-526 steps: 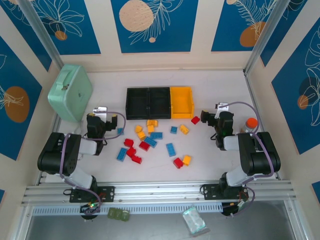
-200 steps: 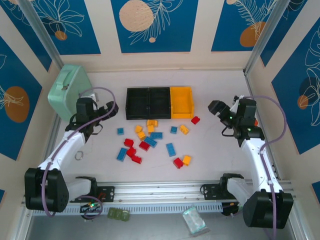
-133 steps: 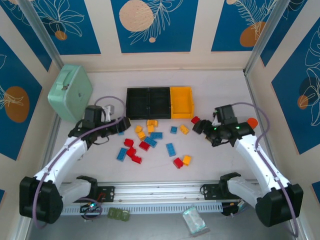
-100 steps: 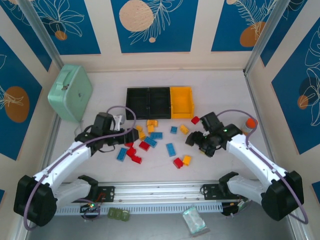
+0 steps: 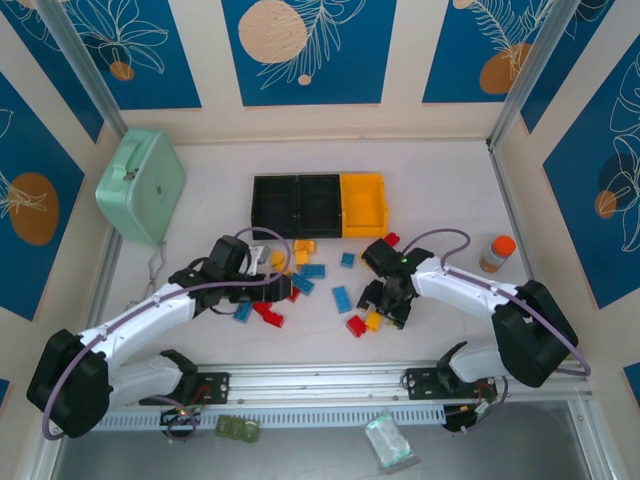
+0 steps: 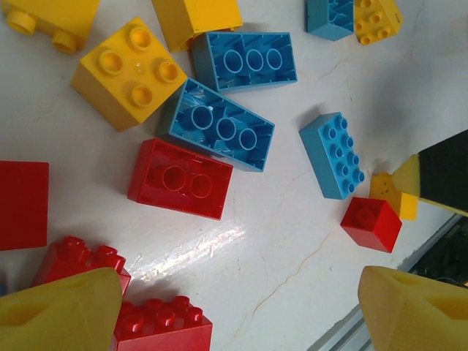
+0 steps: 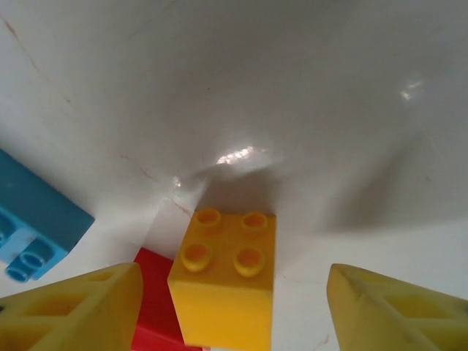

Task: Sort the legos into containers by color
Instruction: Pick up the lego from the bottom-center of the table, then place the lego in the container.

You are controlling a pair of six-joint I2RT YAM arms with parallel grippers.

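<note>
We see scuffed white table, blue leaf-print walls | legos scattered just before containers | left gripper gaping beside red bricks | right gripper spread astride yellow brick, clear of it.

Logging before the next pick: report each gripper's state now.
Left gripper: open, holding nothing.
Right gripper: open, fingers either side of the square yellow plastic brick, not gripping it.
</note>
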